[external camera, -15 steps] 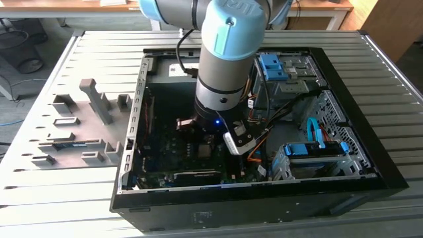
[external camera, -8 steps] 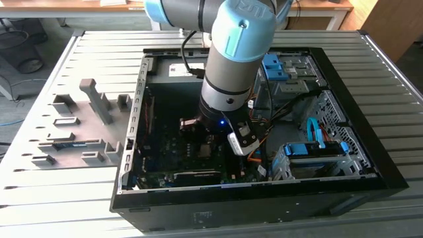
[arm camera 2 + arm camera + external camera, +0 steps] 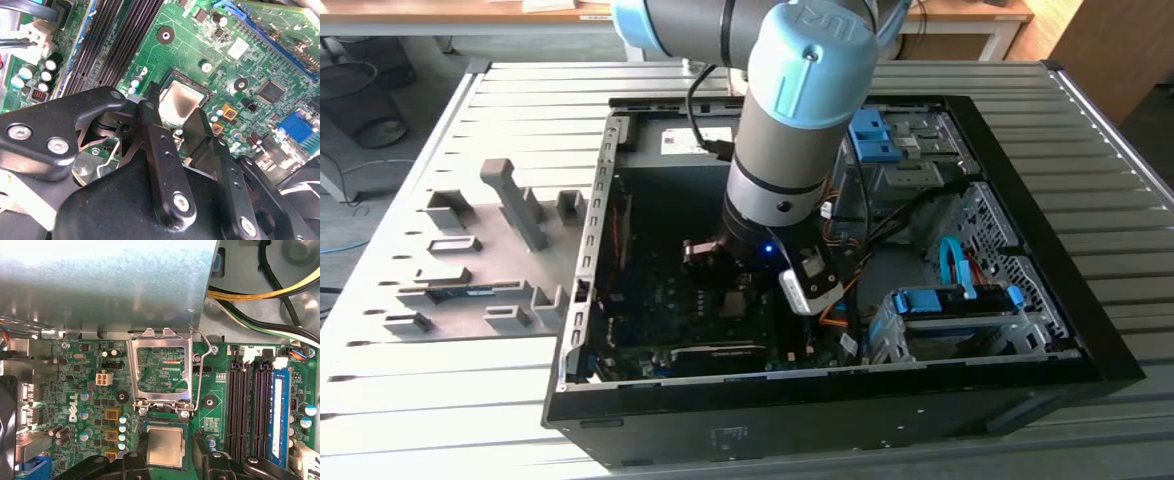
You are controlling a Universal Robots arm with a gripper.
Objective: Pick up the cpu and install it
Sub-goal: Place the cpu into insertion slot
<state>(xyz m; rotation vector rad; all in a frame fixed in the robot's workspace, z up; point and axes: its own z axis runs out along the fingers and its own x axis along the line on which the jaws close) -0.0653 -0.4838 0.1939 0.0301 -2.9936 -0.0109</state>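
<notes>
Exterior view, arm: We see the grey and pale-blue robot arm (image 3: 787, 150) reaching down into the open black desktop computer case (image 3: 854, 420), which lies on a grey slatted metal table (image 3: 1121, 250). Its tool end is low over the green motherboard (image 3: 707, 310), at about seven o'clock from the case's middle.

First wrist view, chip: The square silver-topped cpu (image 3: 165, 447) lies flat in its socket on the board, directly beneath the black two-fingered gripper (image 3: 167, 449).

First wrist view, clock: Taking the raised silver load plate (image 3: 133, 367) as twelve o'clock from the cpu, the black fingers (image 3: 204, 452) stand at nine and three. The black memory slots (image 3: 237, 405) lie beyond three.

First wrist view, hand: The fingers are closed to the width of the chip. A strip of socket shows at the three o'clock edge, but we judge that the chip is clamped.

Second wrist view, chip: The cpu (image 3: 182, 97) sits level inside its dark socket frame, between the two fingers (image 3: 155, 130). The memory slots (image 3: 115, 45) are past one of them.

Second wrist view, axis: The chip is near square, so we find no long axis. The gripper (image 3: 175, 102) is centred on it, and the finger-to-finger line crosses it edge to edge.

Progress: We judge the cpu to be seated, with the load plate open.
</notes>
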